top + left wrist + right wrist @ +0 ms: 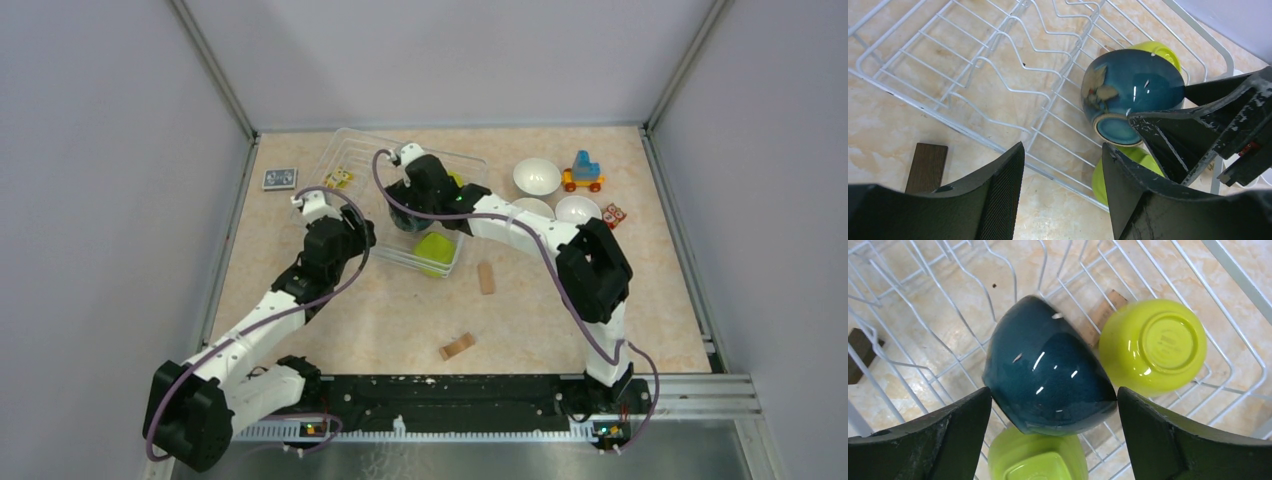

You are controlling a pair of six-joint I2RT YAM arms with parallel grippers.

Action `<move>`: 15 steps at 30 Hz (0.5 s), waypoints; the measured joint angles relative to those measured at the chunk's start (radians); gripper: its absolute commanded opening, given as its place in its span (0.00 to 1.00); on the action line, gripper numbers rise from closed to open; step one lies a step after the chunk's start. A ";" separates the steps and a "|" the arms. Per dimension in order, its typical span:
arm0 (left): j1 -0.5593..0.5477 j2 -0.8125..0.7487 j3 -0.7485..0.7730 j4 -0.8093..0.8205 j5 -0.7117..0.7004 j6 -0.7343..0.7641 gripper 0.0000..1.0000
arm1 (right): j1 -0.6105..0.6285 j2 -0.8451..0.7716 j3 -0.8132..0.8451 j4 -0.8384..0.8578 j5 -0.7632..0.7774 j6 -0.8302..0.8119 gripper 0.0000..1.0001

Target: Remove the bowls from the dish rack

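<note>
The pale wire dish rack (352,150) stands at the back middle of the table. My right gripper (405,212) reaches into it and is opening around the dark teal bowl (1048,375), its fingers against the bowl's two sides. The teal bowl is tilted, its foot showing in the left wrist view (1133,82). Two lime green bowls lie upside down in the rack, one beside it (1153,345) and one below it (1038,457). My left gripper (1063,150) is open and empty, over the table by the rack's left near edge (948,75).
Three pale bowls (536,177) (532,208) (577,210) sit on the table right of the rack, beside a toy vehicle (583,172). A card (279,178) lies left of the rack. Wooden blocks (486,277) (457,346) lie nearer the front.
</note>
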 measured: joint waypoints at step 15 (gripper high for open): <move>0.000 -0.013 -0.009 -0.010 -0.023 -0.002 0.64 | -0.001 0.000 -0.020 0.009 -0.251 0.026 0.69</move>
